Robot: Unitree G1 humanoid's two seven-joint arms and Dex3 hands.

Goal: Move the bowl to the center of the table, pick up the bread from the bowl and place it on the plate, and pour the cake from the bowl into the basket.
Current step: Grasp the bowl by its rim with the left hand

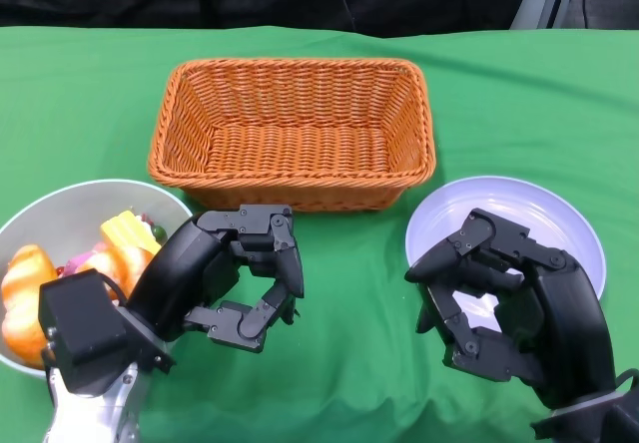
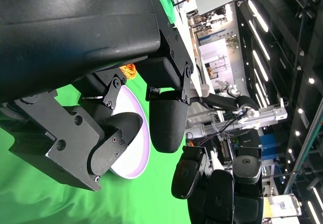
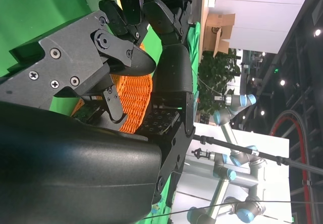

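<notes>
Green cloth over the whole table (image 1: 519,104), black backdrop behind it, and honestly nothing on the task list looks started yet. The bowl (image 1: 60,209) sits way over at the near left edge, not in the center, partly hidden behind the left forearm. It's loaded with food: a yellow wedge that I'd guess is the cake (image 1: 128,231), and orange-gold lumps that are probably the bread (image 1: 22,288), though I can't sort out exactly which piece is which. The plate (image 1: 559,219) on the right is bare where I can see it, and the basket (image 1: 292,129) at the back middle has nothing in it. So all three steps are left: slide the bowl, move the bread, pour the cake.

Left hand (image 1: 245,278) hovers just right of the bowl, fingers curved but apart, gripping nothing. I can't tell if it touches the rim. Right hand (image 1: 489,298) hangs over the plate's near edge, fingers loosely curled with a gap, also holding nothing.
</notes>
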